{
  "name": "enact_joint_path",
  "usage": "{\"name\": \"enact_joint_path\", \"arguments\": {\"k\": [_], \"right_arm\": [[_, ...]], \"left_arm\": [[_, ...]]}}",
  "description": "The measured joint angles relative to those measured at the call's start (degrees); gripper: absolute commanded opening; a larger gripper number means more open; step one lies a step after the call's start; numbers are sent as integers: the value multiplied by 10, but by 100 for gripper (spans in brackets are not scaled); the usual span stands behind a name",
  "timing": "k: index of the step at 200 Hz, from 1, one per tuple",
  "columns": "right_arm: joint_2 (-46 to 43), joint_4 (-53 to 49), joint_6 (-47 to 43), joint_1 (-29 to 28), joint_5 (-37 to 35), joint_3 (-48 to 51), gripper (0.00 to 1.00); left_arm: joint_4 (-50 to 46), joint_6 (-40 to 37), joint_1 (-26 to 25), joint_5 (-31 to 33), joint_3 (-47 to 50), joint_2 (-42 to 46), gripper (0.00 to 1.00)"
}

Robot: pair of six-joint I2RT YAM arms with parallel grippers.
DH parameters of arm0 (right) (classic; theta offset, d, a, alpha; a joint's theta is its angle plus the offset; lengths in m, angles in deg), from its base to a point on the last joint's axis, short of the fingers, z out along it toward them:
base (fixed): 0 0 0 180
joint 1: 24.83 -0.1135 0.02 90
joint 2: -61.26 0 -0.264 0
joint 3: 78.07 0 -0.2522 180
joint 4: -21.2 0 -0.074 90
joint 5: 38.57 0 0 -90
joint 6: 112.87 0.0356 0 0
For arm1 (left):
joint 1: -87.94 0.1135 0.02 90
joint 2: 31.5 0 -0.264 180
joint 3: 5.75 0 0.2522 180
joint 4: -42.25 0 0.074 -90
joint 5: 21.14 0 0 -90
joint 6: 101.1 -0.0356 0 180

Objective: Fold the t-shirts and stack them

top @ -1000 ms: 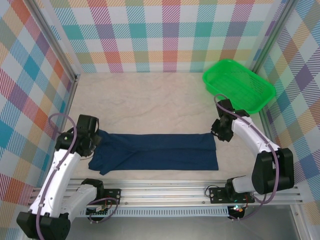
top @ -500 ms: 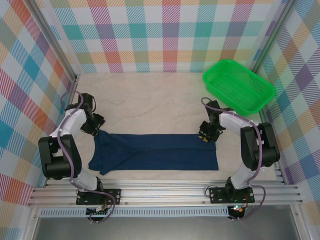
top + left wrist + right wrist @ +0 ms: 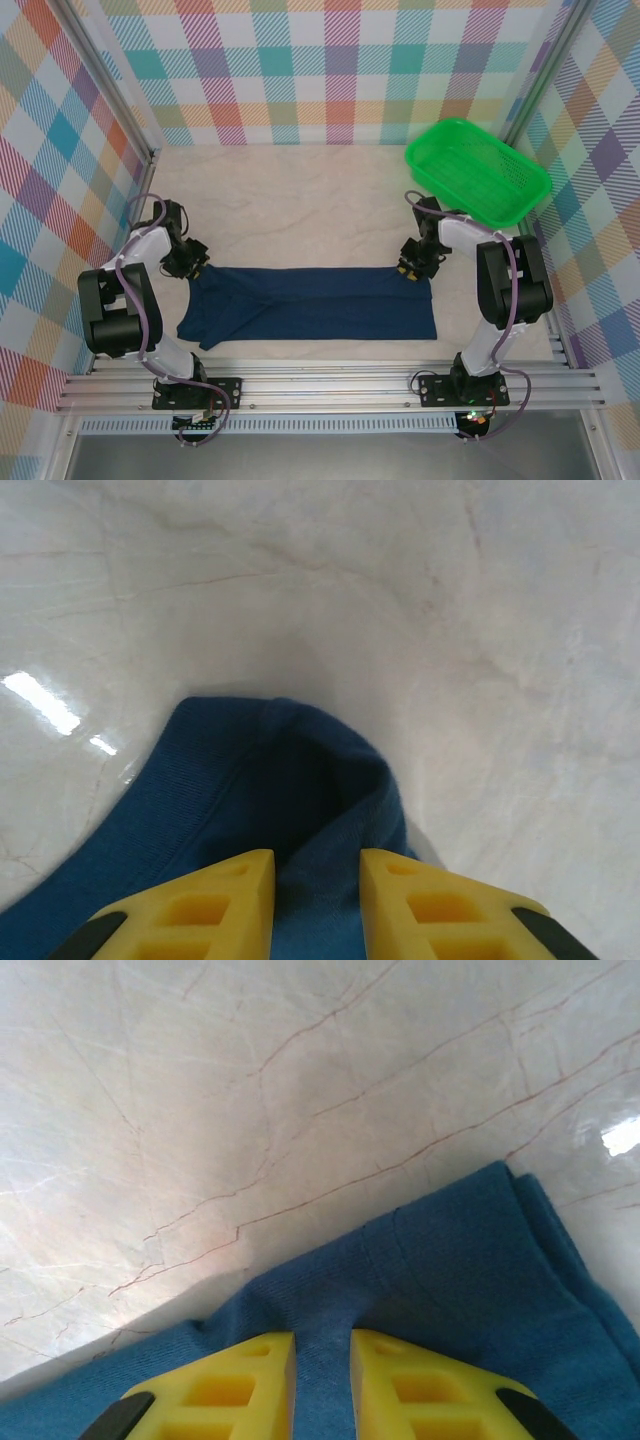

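**A:** Why are both arms out at the far corners?

**B:** The navy t-shirt (image 3: 315, 308) lies as a long folded strip across the near counter (image 3: 300, 200). The left fingers (image 3: 250, 875) are nearly closed, just above its far-left corner. The right fingers (image 3: 270, 1355) are parted over the cloth near the far-right corner.

**A:** For what?

**B:** Probably to take both ends at once, so the far edge comes over evenly for the next fold.

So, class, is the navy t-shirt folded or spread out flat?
Partly folded: the navy t-shirt lies as a long narrow band on the table, layered edges at one corner, not folded end to end.
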Motion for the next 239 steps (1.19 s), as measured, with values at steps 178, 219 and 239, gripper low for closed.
{"name": "enact_joint_path", "arguments": {"k": [178, 219, 239], "right_arm": [[-19, -26, -44, -17, -15, -32, 26], [-19, -16, -55, -21, 14, -32, 26], [-14, -5, -56, -21, 28, -33, 25]], "left_arm": [[-67, 15, 2, 37, 57, 115, 35], [-52, 30, 2, 4, 102, 116, 36], [-42, 39, 2, -3, 104, 112, 39]]}}
